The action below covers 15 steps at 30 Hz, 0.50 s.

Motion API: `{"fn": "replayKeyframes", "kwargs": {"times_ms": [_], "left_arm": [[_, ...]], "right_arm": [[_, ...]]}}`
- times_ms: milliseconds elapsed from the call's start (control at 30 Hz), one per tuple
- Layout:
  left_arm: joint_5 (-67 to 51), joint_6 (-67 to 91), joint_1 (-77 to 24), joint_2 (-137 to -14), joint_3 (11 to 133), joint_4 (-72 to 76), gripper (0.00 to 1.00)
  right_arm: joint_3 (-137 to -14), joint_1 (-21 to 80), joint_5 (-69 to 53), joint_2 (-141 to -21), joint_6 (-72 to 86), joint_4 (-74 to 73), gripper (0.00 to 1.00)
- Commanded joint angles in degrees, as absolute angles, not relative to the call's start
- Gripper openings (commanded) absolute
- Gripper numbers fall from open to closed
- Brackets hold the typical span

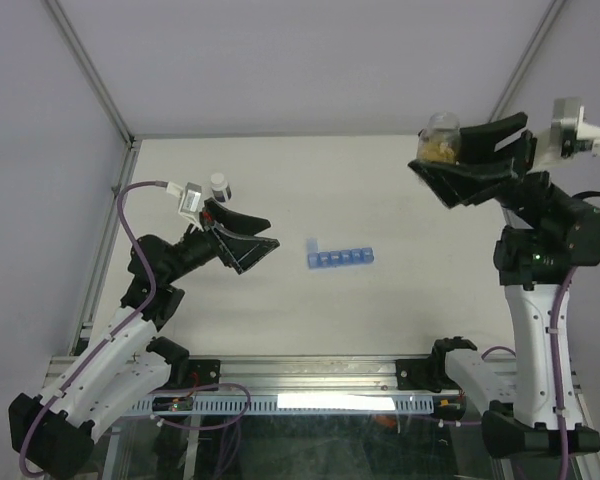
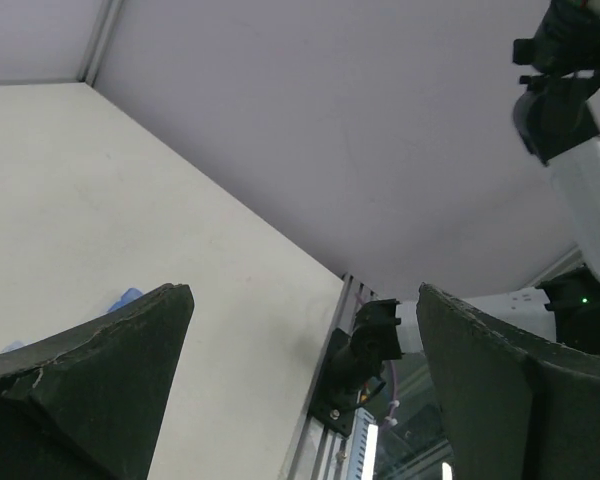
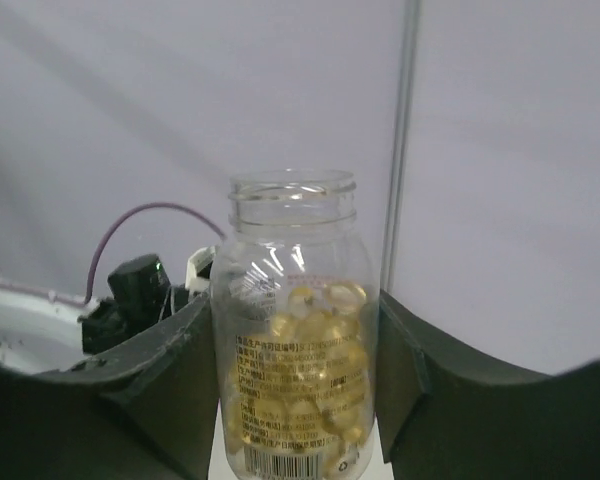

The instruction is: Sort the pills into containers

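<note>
My right gripper (image 1: 442,152) is shut on a clear uncapped bottle (image 1: 441,135) and holds it high above the table's back right. The bottle is upright and holds the amber pills (image 1: 440,152). In the right wrist view the bottle (image 3: 292,250) stands between my fingers (image 3: 150,390), the pills (image 3: 315,370) filling its lower half. The blue pill-organiser strip (image 1: 340,257) lies on the table's middle, one end lid raised. My left gripper (image 1: 250,243) hovers open and empty to the strip's left. In the left wrist view its fingers (image 2: 100,380) stand wide apart, and a blue bit of the strip (image 2: 126,297) shows.
A small white-capped vial (image 1: 218,184) stands behind the left gripper. The white table (image 1: 380,190) is walled at the back and sides. An aluminium rail (image 1: 310,375) runs along the near edge by the arm bases.
</note>
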<state>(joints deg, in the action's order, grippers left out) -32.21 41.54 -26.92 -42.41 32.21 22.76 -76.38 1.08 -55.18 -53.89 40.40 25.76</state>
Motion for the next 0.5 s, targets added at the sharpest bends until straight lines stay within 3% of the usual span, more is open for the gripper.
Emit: {"fn": "replayKeyframes", "kwargs": {"times_ms": [0, 33, 100, 133, 267, 300, 400, 467], "left_arm": [[-35.97, 45.26, -26.72, -42.70, 31.76, 30.84, 0.99], [-36.09, 45.38, -26.72, -42.88, 31.59, 31.48, 0.99], [-36.63, 46.50, -26.77, -43.57, 30.81, 34.73, 0.99], [-37.31, 47.43, -26.72, -43.96, 30.24, 36.61, 0.99], [-38.22, 45.02, -26.72, -44.58, 28.43, 37.87, 0.99], [-37.42, 44.02, -26.72, -44.63, 27.72, 37.40, 0.99], [-34.97, 42.34, -26.71, -45.39, 24.51, 37.91, 0.99], [-32.94, 41.66, -26.72, -46.57, 22.04, 39.53, 0.99]], "right_arm": [[-59.29, 2.09, -61.64, -51.07, 66.03, 71.68, 0.00], [-57.98, 0.73, -61.07, -49.52, 62.30, 69.78, 0.00], [-67.90, -1.30, -56.80, -49.32, 32.55, 24.65, 0.00], [-70.35, -1.38, -56.62, -50.67, 24.68, 11.98, 0.00], [-55.56, 1.06, -76.89, -48.57, 26.75, 31.08, 0.00], [-53.37, 1.55, -78.53, -47.11, 12.94, 23.95, 0.00], [-56.60, 4.13, -75.52, -49.23, -31.22, -18.29, 0.00], [-57.34, 6.77, -71.28, -54.29, -43.03, -28.94, 0.00]]}}
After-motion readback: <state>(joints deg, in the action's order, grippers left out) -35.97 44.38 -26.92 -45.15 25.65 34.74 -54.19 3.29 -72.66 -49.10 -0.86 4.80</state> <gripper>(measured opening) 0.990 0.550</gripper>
